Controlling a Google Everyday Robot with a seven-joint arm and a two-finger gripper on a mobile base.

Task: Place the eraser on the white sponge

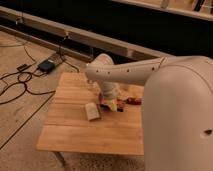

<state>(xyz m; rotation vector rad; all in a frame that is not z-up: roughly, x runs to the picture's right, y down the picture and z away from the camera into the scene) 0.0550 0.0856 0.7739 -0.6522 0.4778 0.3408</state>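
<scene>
The robot's white arm (131,73) reaches in from the right of the view and bends down over the middle of the wooden surface (75,134). The gripper (110,101) is raised over the planks, near the centre of the surface. Its own wrist housing covers it, so I cannot tell whether it is open or closed. The eraser (106,103) shows only as a small dark and orange-red patch right at the tip of the gripper, and I cannot tell whether it is held or lying on the wood. The white sponge (92,111) lies flat on the surface at about 8 o'clock from the gripper, just beside it, with bare wood around its other sides. A small red elongated item (133,101) lies on the wood at 3 o'clock from the gripper, close to the arm. On the floor at 10 o'clock from the surface sit a dark box (46,65) and loose black cables (19,83).
</scene>
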